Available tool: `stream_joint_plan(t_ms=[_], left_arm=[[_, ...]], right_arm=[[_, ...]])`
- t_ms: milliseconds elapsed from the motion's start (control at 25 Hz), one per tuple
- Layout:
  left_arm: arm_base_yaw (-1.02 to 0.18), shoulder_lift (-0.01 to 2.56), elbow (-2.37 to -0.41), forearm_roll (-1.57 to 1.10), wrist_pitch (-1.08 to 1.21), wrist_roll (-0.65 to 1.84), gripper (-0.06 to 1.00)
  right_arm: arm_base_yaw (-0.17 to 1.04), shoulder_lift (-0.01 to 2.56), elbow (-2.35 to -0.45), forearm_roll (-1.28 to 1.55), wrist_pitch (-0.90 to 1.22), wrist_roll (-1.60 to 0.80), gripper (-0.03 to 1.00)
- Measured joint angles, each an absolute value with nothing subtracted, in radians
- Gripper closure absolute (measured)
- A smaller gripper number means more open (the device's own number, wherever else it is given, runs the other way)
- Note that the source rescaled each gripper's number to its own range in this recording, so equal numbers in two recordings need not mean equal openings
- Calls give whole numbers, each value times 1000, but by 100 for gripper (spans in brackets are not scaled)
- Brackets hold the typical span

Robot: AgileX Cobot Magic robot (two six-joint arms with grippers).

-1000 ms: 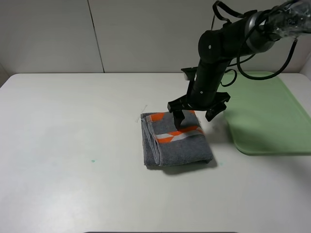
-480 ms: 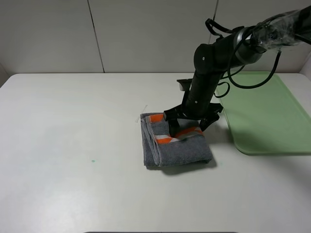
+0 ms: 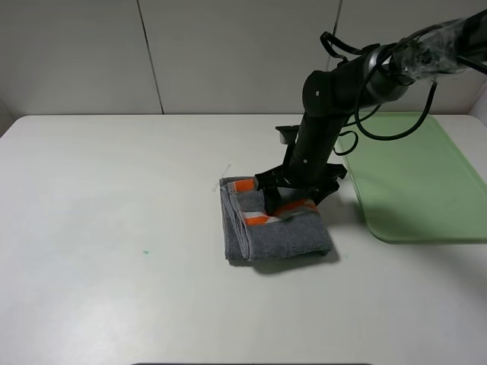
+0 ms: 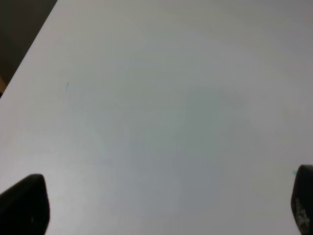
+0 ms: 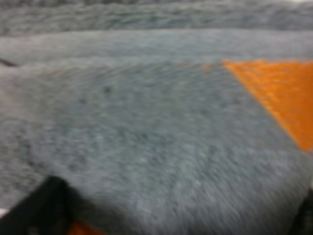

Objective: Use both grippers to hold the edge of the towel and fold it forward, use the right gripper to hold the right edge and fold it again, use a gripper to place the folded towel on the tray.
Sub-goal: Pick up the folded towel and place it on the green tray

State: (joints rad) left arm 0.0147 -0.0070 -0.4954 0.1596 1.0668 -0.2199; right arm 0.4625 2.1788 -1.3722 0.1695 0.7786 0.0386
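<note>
The towel lies folded into a small dark grey block with its orange-and-white band on top, left of the tray. The light green tray stands bare at the right. My right gripper is down on the far part of the towel, jaws spread wide, one finger pressing into the striped band. The right wrist view is filled by grey terry with an orange patch; the right gripper holds nothing. My left gripper is open and empty over bare white table, and out of the exterior view.
The white table stretches to the left and front of the towel. A small green speck marks the table at the left. A pale wall runs behind the table's far edge.
My right gripper has dropped and shifted slightly left, from just above the towel's striped band onto it. The band has bunched slightly under the finger. The towel has stayed in place.
</note>
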Motion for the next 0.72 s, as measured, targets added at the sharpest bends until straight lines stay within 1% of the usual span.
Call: stream_joint_plan(t_ms=[80, 160, 200, 240, 720], left_arm=[[15, -7, -495, 160, 1067, -220, -6], [15, -7, -495, 160, 1067, -220, -6], [15, -7, -495, 160, 1067, -220, -6], [15, -7, -495, 160, 1067, -220, -6], [15, -7, -495, 160, 1067, -220, -6]], right_arm=[[462, 2179, -1374, 181, 779, 38, 37], [465, 2179, -1375, 186, 780, 38, 63], [466, 2177, -1375, 187, 782, 38, 72], [466, 2175, -1375, 187, 782, 38, 74], [466, 2167, -1375, 183, 786, 39, 73]])
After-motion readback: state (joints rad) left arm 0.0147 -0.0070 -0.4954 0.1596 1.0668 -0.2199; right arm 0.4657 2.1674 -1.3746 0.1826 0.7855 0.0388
